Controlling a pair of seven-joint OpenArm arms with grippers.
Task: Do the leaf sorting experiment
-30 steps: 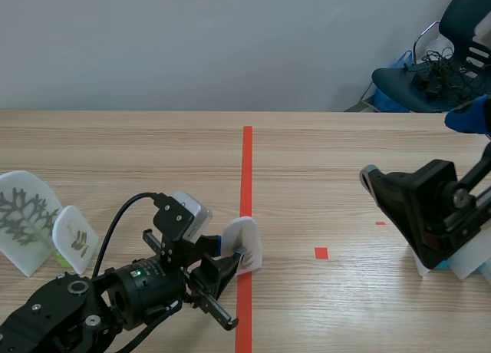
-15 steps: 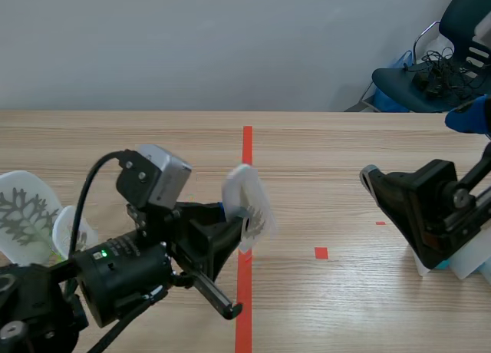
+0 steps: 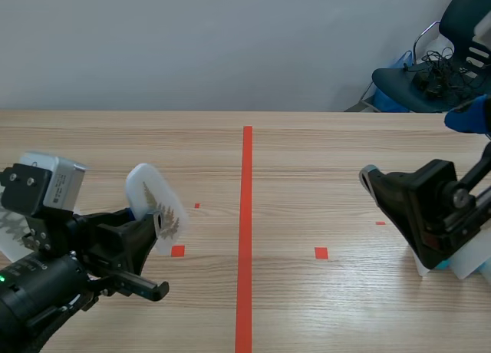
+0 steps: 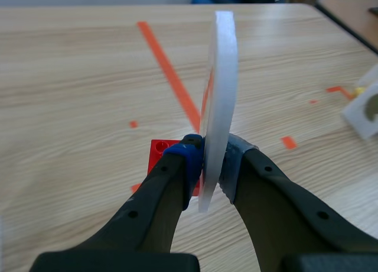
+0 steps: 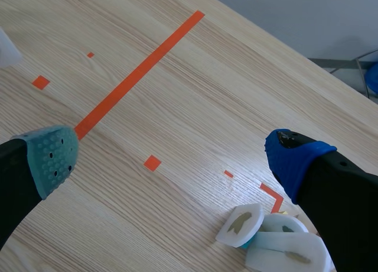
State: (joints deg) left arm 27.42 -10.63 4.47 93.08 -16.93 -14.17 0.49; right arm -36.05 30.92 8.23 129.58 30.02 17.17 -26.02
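A white leaf card (image 3: 156,207) with a brown leaf picture hangs above the table's left half, and my left gripper (image 3: 153,224) is shut on its lower edge. In the left wrist view the card (image 4: 221,88) stands edge-on between my blue and grey pads, with my left gripper (image 4: 209,165) over a red tape square (image 4: 158,154). My right gripper (image 3: 418,147) stays open at the right side, high over the table. In the right wrist view its fingers (image 5: 171,159) stand wide apart with nothing between them.
More leaf cards (image 5: 277,239) lie grouped under my right arm (image 3: 469,262). Another white card (image 3: 8,229) stands at the far left, mostly hidden behind my left arm. An orange-red line (image 3: 245,230) runs down the table's middle. A chair (image 3: 441,54) stands beyond the far right corner.
My left gripper lifted the leaf card off the centre line and carried it left, to above the left red square. The right arm has not moved.
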